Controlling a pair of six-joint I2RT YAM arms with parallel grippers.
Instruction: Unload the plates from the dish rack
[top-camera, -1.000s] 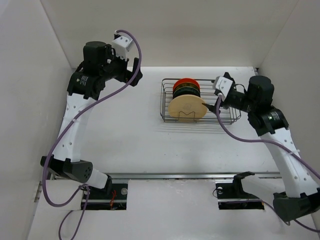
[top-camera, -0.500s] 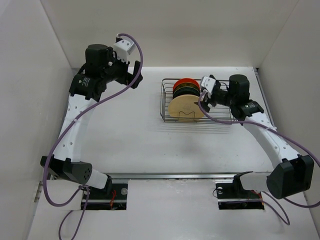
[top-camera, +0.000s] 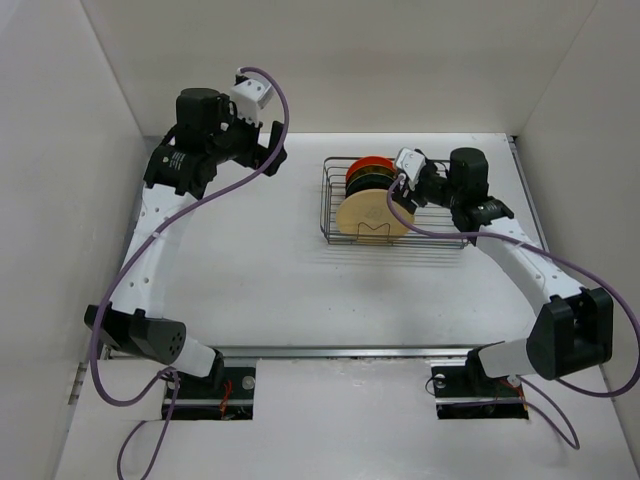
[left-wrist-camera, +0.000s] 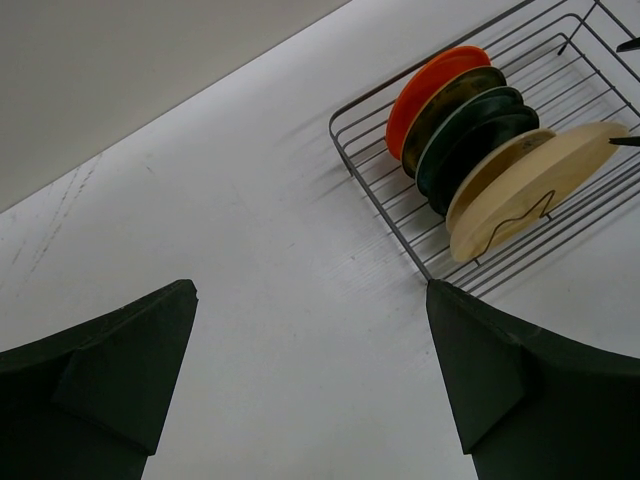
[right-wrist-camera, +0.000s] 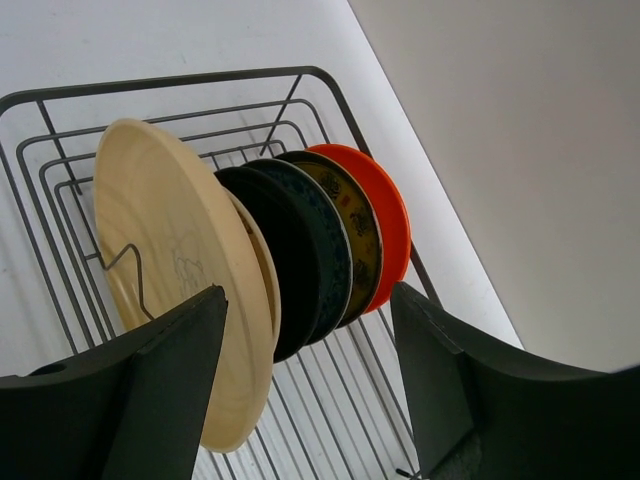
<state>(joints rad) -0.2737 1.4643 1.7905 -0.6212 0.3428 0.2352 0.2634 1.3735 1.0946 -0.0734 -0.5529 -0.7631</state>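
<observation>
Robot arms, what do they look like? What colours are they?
The left arm and right arm have long white links with chunky black joints. A purple cable loops along each one. The left gripper and right gripper each have two dark wedge-shaped fingers, with a small white block at the wrist.

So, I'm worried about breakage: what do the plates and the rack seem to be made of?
The rack looks like thin dark metal wire with a slight sheen; bare or coated, I cannot tell. The peach plate is smooth, matte and evenly coloured: plastic or glazed ceramic, the look leaves it open. The orange plate shows a soft sheen at its rim. The dark patterned plates look faintly glossy; equally unclear.
</observation>
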